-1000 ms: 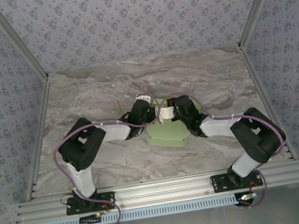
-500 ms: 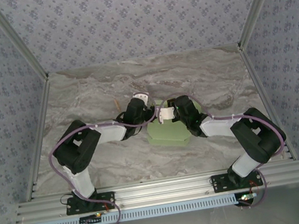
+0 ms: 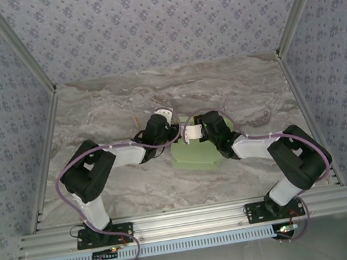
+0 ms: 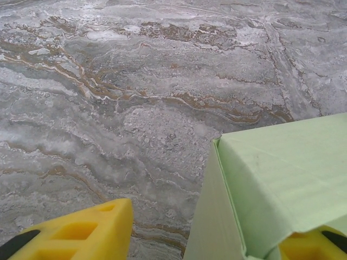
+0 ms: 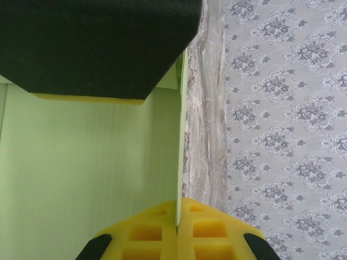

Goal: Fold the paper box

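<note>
Paper box [image 3: 194, 155] edge in pinch of right claw [image 5: 177, 219]; left claw [image 4: 209, 234] spread around its corner.

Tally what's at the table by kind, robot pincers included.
paper box: 1
stick: 1
pincers: 2 (left pincer, right pincer)
Total: 4

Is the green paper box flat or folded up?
Partly folded: the paper box has one creased flap raised above the table.
</note>
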You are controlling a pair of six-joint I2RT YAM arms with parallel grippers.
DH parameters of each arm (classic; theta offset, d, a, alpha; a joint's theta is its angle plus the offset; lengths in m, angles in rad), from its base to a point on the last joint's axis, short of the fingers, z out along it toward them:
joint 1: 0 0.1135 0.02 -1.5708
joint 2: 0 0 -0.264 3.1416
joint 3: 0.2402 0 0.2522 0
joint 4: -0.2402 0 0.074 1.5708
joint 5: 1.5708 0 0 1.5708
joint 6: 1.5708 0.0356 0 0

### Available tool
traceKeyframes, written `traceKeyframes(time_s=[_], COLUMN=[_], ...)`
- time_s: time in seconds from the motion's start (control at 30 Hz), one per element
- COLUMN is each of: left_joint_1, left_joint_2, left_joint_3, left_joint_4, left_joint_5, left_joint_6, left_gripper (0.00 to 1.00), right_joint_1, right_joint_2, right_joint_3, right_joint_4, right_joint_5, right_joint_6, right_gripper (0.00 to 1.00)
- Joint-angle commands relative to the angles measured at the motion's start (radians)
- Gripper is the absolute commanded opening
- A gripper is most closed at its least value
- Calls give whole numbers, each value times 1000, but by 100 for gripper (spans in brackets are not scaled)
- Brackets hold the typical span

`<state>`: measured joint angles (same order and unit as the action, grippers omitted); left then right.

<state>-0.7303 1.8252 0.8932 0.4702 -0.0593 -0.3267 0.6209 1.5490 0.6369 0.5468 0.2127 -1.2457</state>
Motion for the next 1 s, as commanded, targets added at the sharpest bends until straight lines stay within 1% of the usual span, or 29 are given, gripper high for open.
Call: traceKeyframes(time_s=[0.0, 0.17, 0.37, 0.5, 0.7, 0.83, 0.9, 0.97], left_joint_1=[11, 11, 12, 12, 13, 15, 15, 14], left_joint_2=[16, 0, -26, -10, 42, 67, 73, 78], left_joint_3=[-11, -56, -83, -71, -32, 6, 17, 26], left_joint_4=[-26, 27, 87, 70, 68, 64, 65, 60], left_joint_5=[9, 49, 109, 91, 57, 43, 23, 0], left_joint_6=[-4, 7, 20, 23, 22, 16, 8, 8], left_gripper=[49, 55, 57, 49, 46, 41, 39, 35], right_joint_1=[-1, -2, 0, -1, 7, 10, 12, 12], right_joint_2=[-16, -16, -12, -14, -19, -31, -38, -48], right_joint_3=[20, 30, 30, 30, 29, 18, 13, 11], right_joint_4=[-69, -77, -76, -76, -82, -92, -98, -108], right_joint_5=[15, 14, 18, 18, 1, -23, -30, -36], right_joint_6=[-4, -5, -3, -3, 0, 2, 2, 3], right_gripper=[0, 0, 0, 0, 0, 0, 0, 0])
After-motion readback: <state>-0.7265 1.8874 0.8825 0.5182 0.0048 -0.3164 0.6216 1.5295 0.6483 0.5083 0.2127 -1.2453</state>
